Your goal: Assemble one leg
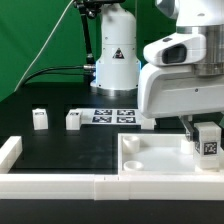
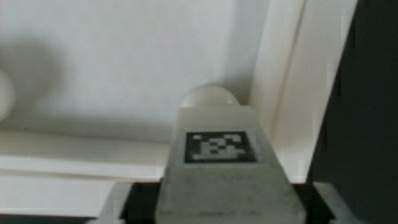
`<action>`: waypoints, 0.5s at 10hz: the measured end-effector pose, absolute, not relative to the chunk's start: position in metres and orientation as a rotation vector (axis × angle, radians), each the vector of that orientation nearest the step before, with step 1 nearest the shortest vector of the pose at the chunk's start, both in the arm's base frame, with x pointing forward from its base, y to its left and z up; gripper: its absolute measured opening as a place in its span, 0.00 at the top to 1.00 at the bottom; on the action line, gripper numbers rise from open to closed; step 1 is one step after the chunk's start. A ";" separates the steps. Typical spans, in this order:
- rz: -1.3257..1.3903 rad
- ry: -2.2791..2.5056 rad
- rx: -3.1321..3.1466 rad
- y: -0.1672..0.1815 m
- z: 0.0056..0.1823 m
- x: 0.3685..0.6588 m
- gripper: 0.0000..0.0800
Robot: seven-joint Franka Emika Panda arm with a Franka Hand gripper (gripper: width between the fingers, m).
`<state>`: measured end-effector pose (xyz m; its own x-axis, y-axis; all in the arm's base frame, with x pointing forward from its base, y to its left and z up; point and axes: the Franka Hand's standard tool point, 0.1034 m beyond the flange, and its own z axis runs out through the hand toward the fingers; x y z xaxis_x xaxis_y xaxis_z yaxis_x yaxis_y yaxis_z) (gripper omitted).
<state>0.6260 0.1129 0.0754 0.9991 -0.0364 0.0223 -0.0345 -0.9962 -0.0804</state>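
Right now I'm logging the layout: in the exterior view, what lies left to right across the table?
Rail end → loose leg → second loose leg → marker board → panel → leg in the tool.

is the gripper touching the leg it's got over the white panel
Touching. In the wrist view the gripper fingers clamp both sides of the tagged leg; the exterior view shows that leg held beneath the hand.

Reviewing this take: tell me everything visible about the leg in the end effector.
The leg is a small white block-shaped post, plastic by its look, with a black-and-white square tag on the face toward the exterior camera. It stands upright, gripped from above by the end effector, over the exterior view's right corner of the white panel. Whether its base touches the panel cannot be told.
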 end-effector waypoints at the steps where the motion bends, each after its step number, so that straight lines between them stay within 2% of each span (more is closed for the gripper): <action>1: -0.028 0.227 -3.050 0.113 0.075 0.626 0.64; 5: 0.012 0.952 -2.896 0.116 0.074 0.625 0.63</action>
